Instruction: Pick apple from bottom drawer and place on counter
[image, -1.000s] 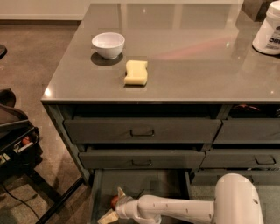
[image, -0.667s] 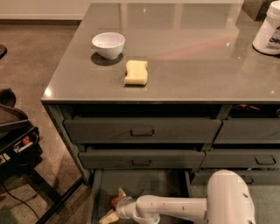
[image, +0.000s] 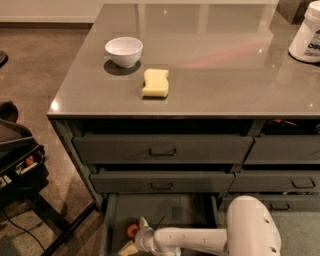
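The bottom drawer (image: 196, 209) is pulled open at the foot of the cabinet. The small red apple (image: 132, 230) lies on its floor near the front left. My gripper (image: 135, 235) reaches into the drawer from the right on a white arm. It is open, with one pale finger above the apple and one below it, so the apple sits between them at the gripper's left tip. The glossy grey-brown counter (image: 215, 65) spreads above the drawers.
A white bowl (image: 123, 50) and a pale yellow sponge (image: 156, 83) sit on the counter's left part, and a white container (image: 306, 36) at its far right. Drawer fronts with pull handles (image: 162, 150) stand slightly ajar above. A black cart (image: 17, 160) stands on the floor at left.
The bulky white part of my arm has shifted a little to the left. The gripper has moved down, and the apple has stayed in the same place in the drawer.
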